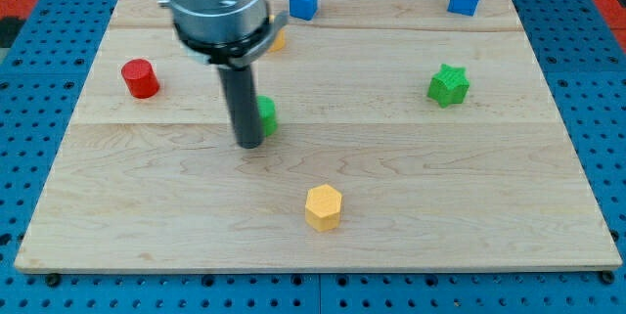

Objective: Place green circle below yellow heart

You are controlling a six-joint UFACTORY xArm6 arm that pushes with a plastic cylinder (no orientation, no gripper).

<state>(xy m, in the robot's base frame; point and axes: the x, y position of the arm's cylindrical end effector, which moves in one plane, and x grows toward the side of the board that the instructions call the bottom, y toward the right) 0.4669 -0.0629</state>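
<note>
Our tip [249, 144] holds nothing, being a bare rod, and touches the green circle [266, 115] just to its right; the yellow heart [279, 40] peeks out above, mostly hidden.

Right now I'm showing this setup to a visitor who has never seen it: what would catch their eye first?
First, the big grey arm head at the view's top left, with its dark rod reaching down to the board; my tip sits right against the left side of the green circle, which is half hidden. Next come the bright blocks scattered around: the red cylinder at left, the green star at right, and the yellow hexagon near the bottom.
</note>
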